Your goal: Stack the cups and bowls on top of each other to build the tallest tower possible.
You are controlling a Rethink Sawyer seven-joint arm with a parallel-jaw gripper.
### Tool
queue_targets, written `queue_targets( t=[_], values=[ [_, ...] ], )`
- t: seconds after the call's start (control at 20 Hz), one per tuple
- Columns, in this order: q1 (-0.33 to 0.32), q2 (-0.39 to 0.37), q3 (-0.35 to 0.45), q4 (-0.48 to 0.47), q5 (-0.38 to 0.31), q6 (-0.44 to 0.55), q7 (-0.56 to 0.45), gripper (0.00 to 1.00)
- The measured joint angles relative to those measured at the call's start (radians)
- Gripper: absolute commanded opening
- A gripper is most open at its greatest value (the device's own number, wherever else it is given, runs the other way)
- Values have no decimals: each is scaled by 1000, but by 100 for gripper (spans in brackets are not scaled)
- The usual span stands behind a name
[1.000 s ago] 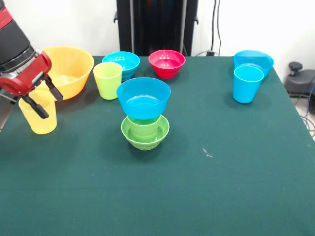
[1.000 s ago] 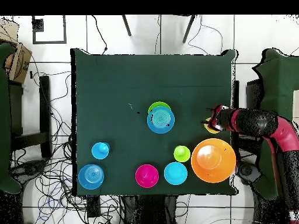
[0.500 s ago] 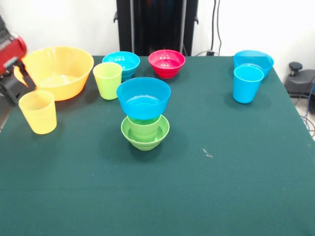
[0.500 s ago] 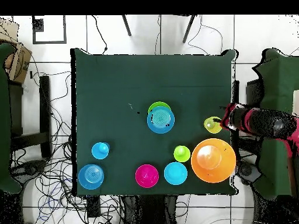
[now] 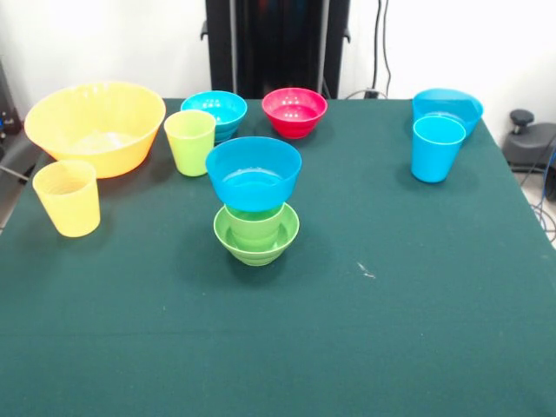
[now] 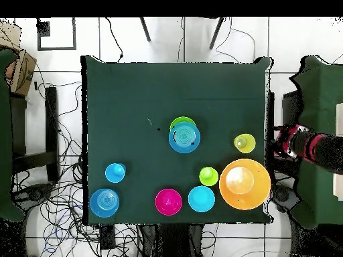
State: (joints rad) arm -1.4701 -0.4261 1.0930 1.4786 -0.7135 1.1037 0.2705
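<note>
The tower (image 5: 255,208) of smooth glossy plastic stands mid-table: a round green bowl (image 5: 256,243), a stepped green cup (image 5: 253,221) inside, a wide blue bowl (image 5: 254,173) on top. A tapered pale yellow cup (image 5: 67,197) stands beside the large yellow-orange bowl (image 5: 95,126). The gripper (image 6: 285,142) is off the green cloth table (image 5: 347,330); its fingers cannot be made out.

Pincer (image 6: 287,142) withdrew — off the table (image 6: 134,87).
</note>
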Motion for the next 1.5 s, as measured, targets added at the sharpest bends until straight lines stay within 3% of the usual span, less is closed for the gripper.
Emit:
queue_targets(
  t=[0.3,0.55,1.5],
  values=[
    [-121,-24,38,91,-1,-75,-11,100],
    [-226,-29,39,222,-1,-196,-11,100],
    [-380,-78,91,553,-4,-384,-11,100]
  ],
)
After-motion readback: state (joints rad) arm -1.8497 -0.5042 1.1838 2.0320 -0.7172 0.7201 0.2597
